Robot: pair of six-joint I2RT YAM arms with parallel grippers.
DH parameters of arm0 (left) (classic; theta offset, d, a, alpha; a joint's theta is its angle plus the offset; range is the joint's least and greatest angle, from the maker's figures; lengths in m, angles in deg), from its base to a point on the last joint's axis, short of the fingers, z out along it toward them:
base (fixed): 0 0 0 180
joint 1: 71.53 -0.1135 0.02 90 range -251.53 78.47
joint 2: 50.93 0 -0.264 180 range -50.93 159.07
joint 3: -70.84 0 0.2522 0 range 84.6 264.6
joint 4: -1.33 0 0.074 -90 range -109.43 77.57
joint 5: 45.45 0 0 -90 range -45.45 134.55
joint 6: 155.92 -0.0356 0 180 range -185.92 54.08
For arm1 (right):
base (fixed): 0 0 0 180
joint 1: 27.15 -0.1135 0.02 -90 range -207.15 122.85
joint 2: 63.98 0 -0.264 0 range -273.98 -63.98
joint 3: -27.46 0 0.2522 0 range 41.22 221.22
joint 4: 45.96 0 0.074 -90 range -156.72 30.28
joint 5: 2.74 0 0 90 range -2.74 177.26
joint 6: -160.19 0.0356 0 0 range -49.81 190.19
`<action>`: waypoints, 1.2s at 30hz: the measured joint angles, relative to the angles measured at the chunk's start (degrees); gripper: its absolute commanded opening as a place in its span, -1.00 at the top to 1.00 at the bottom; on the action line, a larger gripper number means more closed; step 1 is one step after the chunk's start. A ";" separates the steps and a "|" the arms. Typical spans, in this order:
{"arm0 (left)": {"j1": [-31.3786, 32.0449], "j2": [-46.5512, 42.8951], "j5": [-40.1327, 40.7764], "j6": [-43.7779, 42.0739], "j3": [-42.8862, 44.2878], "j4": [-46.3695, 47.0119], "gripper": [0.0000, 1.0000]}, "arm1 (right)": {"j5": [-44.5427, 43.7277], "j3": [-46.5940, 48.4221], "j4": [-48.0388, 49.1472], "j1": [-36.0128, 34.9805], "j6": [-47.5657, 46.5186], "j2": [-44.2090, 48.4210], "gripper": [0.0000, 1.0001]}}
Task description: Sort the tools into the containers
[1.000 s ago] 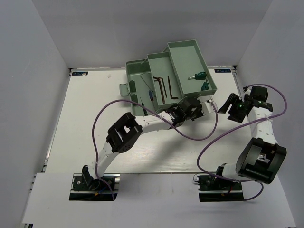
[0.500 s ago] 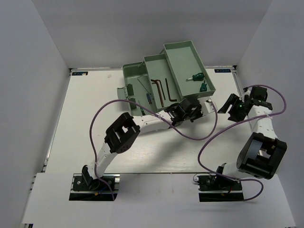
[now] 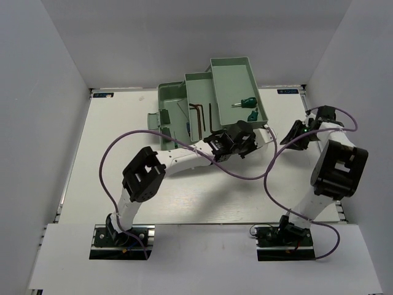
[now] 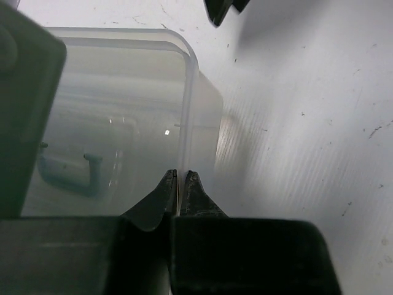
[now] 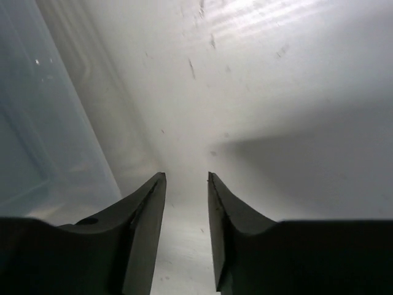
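Observation:
The pale green cantilever toolbox [image 3: 174, 98] stands at the table's back. Its top tray [image 3: 228, 77] holds two stubby green-handled screwdrivers [image 3: 248, 102]. The middle tray [image 3: 198, 86] holds dark hex keys [image 3: 199, 117]. The base holds thin screwdrivers [image 3: 183, 117]. My left gripper [image 3: 250, 136] is shut on the rim of the clear lid [image 4: 123, 104], shown in the left wrist view [image 4: 182, 176]. My right gripper [image 3: 288, 135] is open and empty over bare table, also shown in the right wrist view [image 5: 186, 178], with the lid [image 5: 37, 123] just to its left.
A pale green handle [image 4: 67, 175] shows through the clear lid. White walls close in the table at the back and sides. The purple cables [image 3: 270, 172] of both arms loop over the middle of the table.
The toolbox with its trays has shifted left and turned a little, held by my left gripper. My right arm has reached down toward the table's back and its gripper has moved slightly back and left.

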 measured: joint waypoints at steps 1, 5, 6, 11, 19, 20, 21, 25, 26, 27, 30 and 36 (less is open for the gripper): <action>0.00 -0.37 0.02 0.22 -0.02 -0.20 1.00 | 0.87 1.18 0.20 -0.46 -0.28 -1.79 0.35; -0.02 -1.53 0.42 0.92 -0.20 -0.52 1.00 | 4.44 5.70 0.33 -3.28 -1.90 -8.55 0.59; -0.02 -1.88 0.44 1.16 -0.31 -0.66 1.00 | 5.27 6.64 0.37 -4.20 -2.29 -9.97 0.59; 0.00 -4.55 0.63 2.78 -2.01 -1.16 1.00 | 8.87 8.57 0.20 -8.94 -3.82 -13.46 0.61; -0.46 -7.39 2.21 4.70 -1.99 -3.52 1.00 | 17.16 12.55 1.22 -12.37 -4.63 -15.93 0.61; -0.50 -7.58 2.38 4.92 -1.99 -3.65 1.00 | 18.45 12.90 1.70 -12.37 -4.57 -16.04 0.61; -0.50 -7.74 2.58 5.07 -1.99 -3.72 1.00 | 19.50 13.20 2.10 -12.37 -4.48 -16.06 0.61; -0.68 -8.57 3.30 5.99 -1.99 -4.22 1.00 | 24.76 13.92 5.64 -12.31 -2.29 -16.06 0.61; -0.72 -8.74 3.43 6.21 -1.99 -4.31 1.00 | 26.16 13.90 6.91 -12.28 -1.42 -16.06 0.61; -0.76 -9.01 3.50 6.43 -1.99 -4.44 1.00 | 27.47 13.90 8.37 -12.28 -0.37 -16.06 0.61; -0.79 -9.73 3.93 6.95 -1.99 -4.50 0.99 | 31.39 13.46 12.55 -12.31 2.58 -16.00 0.61; -0.76 -10.95 5.07 7.82 -2.10 -3.61 0.09 | 36.41 11.93 17.35 -13.09 7.17 -15.89 0.64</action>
